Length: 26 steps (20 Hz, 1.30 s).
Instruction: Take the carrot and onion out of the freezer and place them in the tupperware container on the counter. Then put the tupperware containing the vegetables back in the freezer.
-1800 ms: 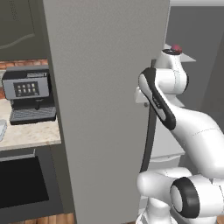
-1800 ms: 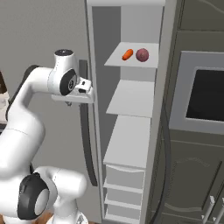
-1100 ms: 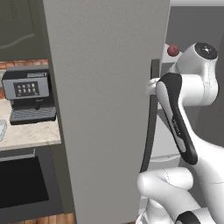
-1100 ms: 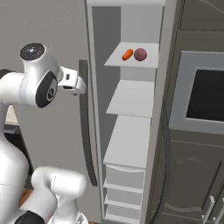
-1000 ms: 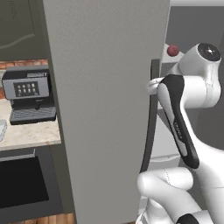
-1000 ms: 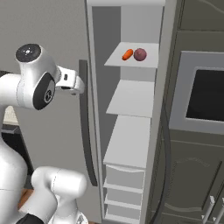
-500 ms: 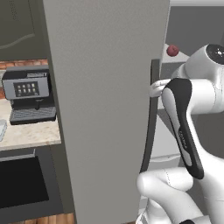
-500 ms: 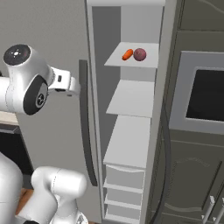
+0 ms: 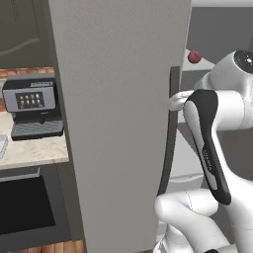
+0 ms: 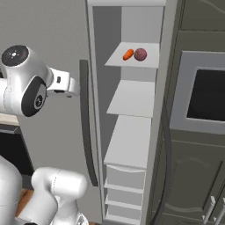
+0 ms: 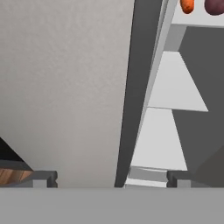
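Observation:
The freezer (image 10: 132,132) stands open, its grey door (image 9: 118,123) swung wide. On its top shelf the orange carrot (image 10: 128,54) lies beside the dark red onion (image 10: 140,54); both also sit at the upper edge of the hand view, carrot (image 11: 187,5) and onion (image 11: 214,6). My gripper (image 10: 74,87) is open and empty, just left of the door's long dark handle (image 10: 86,123), well below and left of the vegetables. In the hand view the handle (image 11: 135,87) runs between the wide-apart fingertips (image 11: 46,177). A pale corner of the tupperware container (image 9: 2,147) shows on the counter (image 9: 34,150).
A black coffee machine (image 9: 32,106) stands on the counter above a black oven (image 9: 24,207). Right of the freezer is a built-in oven (image 10: 206,94) in dark cabinets. Bare pale shelves (image 10: 134,99) and drawers (image 10: 125,189) fill the freezer below the vegetables.
My arm has lifted and swung back, its elbow sinking; the hand has drawn a little away from the door handle. The gripper stays open. The carrot has not moved; the onion has rolled slightly towards it.

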Motion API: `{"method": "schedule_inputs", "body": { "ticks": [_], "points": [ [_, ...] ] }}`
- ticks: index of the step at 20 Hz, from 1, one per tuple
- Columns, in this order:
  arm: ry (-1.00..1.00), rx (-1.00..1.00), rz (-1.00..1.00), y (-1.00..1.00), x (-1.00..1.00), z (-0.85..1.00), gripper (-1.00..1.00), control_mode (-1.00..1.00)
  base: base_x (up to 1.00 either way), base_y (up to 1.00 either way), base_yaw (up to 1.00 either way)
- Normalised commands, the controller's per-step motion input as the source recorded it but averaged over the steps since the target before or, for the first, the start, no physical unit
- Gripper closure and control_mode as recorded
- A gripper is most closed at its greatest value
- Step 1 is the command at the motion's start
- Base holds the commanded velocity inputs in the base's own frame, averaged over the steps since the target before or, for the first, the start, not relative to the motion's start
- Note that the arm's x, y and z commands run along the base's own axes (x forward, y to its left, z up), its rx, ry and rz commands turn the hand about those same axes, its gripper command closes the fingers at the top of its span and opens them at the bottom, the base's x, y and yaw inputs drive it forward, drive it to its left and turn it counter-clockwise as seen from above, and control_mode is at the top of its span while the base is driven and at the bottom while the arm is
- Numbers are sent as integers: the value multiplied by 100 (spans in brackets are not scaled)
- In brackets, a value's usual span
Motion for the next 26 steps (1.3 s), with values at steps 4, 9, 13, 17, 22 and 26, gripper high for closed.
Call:
{"method": "schedule_inputs", "body": {
  "ticks": [4, 9, 13, 17, 22, 26],
  "points": [
    [0, 0, 0, 0, 0, 0, -100, 100, -35, -15, 0],
    [0, 0, 0, 0, 0, 0, -100, 100, -14, -17, -2],
    [0, 0, 0, 0, 0, 0, -100, 100, 20, -19, -4],
    [0, 0, 0, 0, 0, 0, -100, 100, 34, -47, -1],
    [0, 0, 0, 0, 0, 0, -100, 100, 31, -52, 0],
    [0, 0, 0, 0, 0, 0, -100, 100, 32, -37, 0]
  ]
}}
